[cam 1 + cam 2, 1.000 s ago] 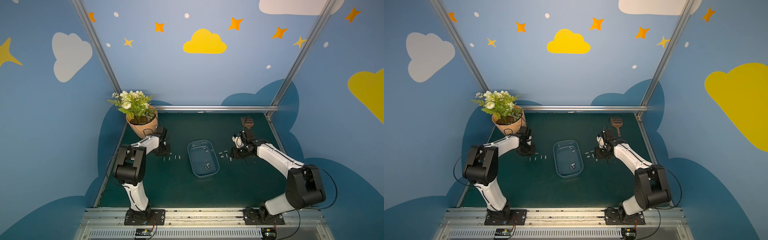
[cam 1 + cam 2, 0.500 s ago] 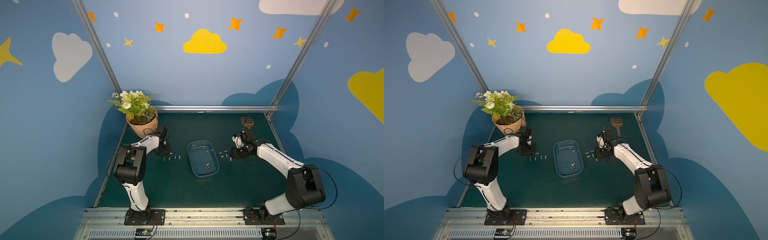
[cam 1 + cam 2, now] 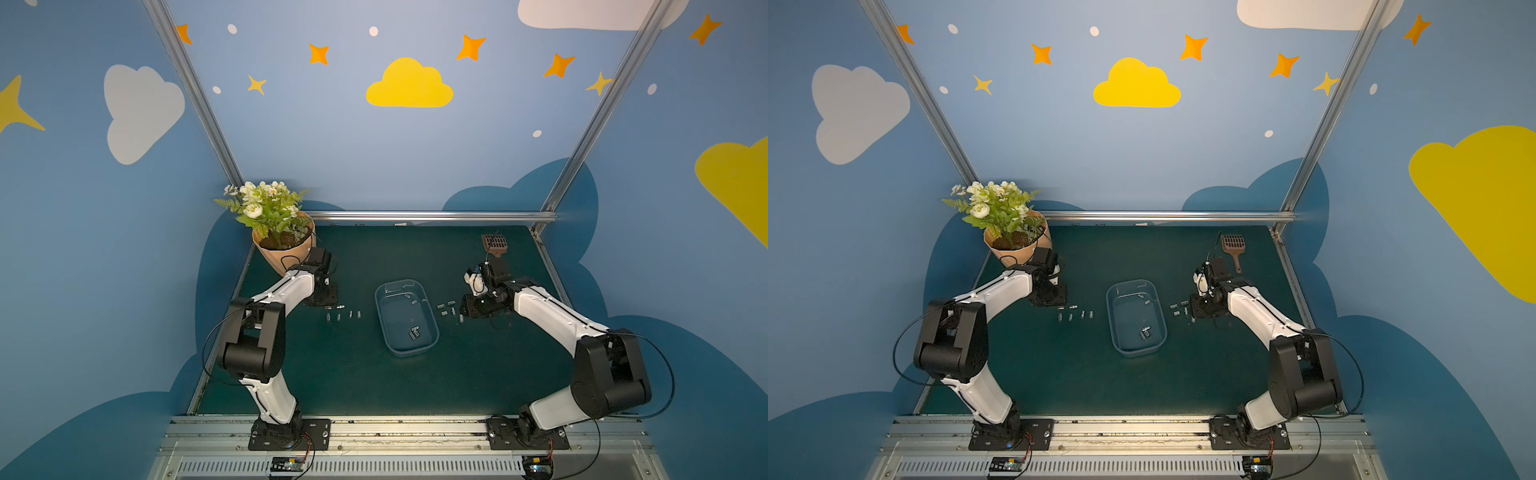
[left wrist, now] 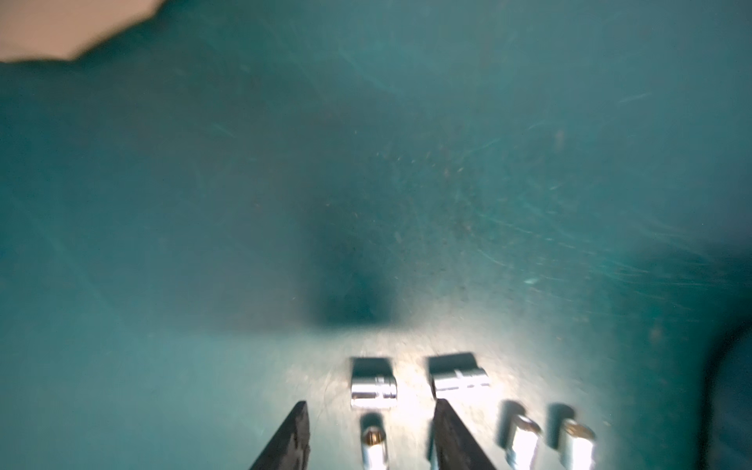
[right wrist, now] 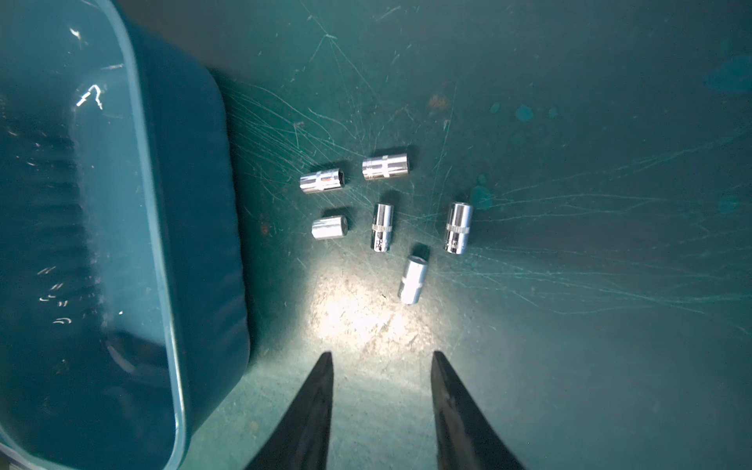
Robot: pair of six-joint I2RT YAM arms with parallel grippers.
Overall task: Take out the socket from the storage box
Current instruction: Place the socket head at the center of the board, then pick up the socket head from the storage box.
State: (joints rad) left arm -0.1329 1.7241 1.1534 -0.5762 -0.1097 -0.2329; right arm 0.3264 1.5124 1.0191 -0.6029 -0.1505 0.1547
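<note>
Green mat [image 3: 374, 382] is overhung by both bent arms, flanking the central storage box [image 3: 409, 352]. Left gripper [image 4: 372, 405] and right gripper [image 5: 380, 356] are spread, empty. Six sockets [image 5: 382, 232] are laid each side; perhaps four inside.

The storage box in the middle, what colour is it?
The storage box is see-through bluish plastic, clearest in the right wrist view.

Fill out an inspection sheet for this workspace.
Surface: dark green mat, scratched.
Job's things: storage box at centre, a few sockets inside; six more lie on the mat left of it, six right of it.
Clutter: flowerpot with plant, far left corner; brown slotted scoop, far right.
Grippers: left gripper open, jaws straddling a loose socket; right gripper open, empty.
Cables: black loop beside each arm.
Surroundings: blue walls with clouds, stars; metal frame posts.
</note>
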